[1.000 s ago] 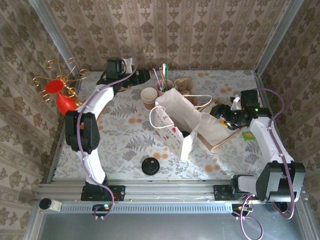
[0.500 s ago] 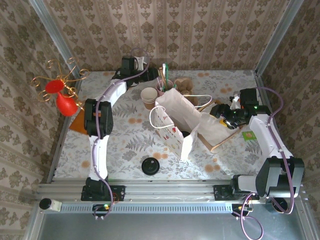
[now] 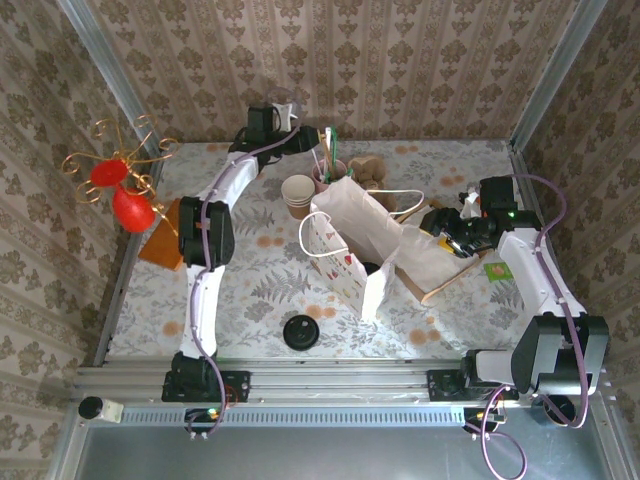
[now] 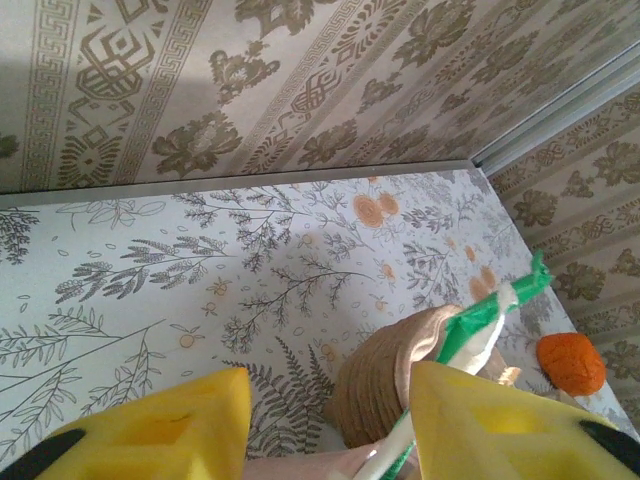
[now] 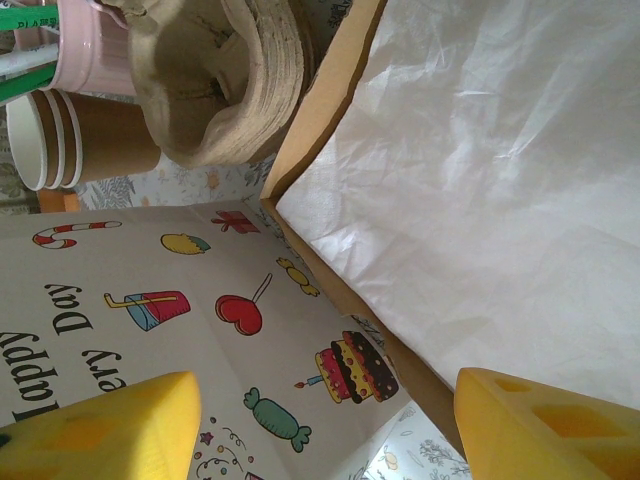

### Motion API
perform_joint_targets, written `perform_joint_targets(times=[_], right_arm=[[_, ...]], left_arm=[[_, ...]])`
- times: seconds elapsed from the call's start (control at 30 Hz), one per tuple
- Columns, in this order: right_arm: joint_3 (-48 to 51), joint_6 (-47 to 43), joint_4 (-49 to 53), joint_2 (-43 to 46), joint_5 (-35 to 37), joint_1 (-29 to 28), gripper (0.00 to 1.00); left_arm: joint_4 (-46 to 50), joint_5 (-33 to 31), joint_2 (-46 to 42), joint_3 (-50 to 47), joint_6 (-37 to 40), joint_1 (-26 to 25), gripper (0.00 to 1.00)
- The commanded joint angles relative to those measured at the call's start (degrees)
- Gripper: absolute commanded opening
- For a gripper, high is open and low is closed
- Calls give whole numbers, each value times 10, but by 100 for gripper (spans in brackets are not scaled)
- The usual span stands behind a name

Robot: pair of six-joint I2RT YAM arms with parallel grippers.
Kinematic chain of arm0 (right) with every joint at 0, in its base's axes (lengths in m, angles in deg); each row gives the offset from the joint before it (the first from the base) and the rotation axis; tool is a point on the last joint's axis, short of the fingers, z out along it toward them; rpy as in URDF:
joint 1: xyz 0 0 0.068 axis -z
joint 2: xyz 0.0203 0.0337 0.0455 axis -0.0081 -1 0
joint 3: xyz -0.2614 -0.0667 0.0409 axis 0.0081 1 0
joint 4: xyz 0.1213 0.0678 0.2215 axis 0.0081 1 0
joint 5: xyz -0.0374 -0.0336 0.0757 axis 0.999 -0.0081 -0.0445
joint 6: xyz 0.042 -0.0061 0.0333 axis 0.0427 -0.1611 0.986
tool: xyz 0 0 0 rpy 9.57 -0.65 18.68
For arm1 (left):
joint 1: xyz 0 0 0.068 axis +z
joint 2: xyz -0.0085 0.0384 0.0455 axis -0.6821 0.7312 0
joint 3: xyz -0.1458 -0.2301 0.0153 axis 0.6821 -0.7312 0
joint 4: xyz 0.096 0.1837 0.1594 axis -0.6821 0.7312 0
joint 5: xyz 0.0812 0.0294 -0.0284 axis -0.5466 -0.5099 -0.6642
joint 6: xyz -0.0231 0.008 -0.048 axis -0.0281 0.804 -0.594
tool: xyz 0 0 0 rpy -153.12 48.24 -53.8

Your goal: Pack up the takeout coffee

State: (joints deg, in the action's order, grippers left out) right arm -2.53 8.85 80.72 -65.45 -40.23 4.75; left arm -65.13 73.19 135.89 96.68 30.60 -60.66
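Observation:
The takeout coffee is hidden. A dark patch [image 3: 372, 267] sits in the mouth of the standing white printed bag [image 3: 340, 245], and I cannot tell what it is. My left gripper [image 3: 305, 140] reaches along the back wall to the pink cup of straws [image 3: 328, 170]. In the left wrist view this gripper [image 4: 330, 420] is open, with the pink cup's rim [image 4: 300, 468] and a green-and-white straw [image 4: 480, 330] between its yellow fingers. My right gripper [image 3: 443, 222] is open beside the printed bag [image 5: 150, 330], its fingers wide apart.
Lidless beige cups [image 3: 298, 195] stand left of the bag. A lone black lid disc [image 3: 300, 331] lies near the front. A shallow cardboard tray lined with white paper [image 3: 430, 262] lies at right. Brown pulp trays [image 4: 385, 385] stand right of the pink cup. A red vase [image 3: 128, 205] is at far left.
My left arm has swung right along the back wall to the pink cup, and its jaws have narrowed. The right gripper has barely moved.

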Motion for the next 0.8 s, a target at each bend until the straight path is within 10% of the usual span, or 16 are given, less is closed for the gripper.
perform_joint_targets(times=[0.0, 0.37, 0.77], right_arm=[[-17, -14, 7, -2, -16, 1, 68], [-10, -13, -2, 2, -19, 1, 68], [10, -12, -16, 22, -28, 2, 68]], left_arm=[[33, 7, 22, 40, 6, -7, 41], [45, 2, 22, 49, 5, -9, 4], [136, -63, -61, 35, 109, -31, 0]])
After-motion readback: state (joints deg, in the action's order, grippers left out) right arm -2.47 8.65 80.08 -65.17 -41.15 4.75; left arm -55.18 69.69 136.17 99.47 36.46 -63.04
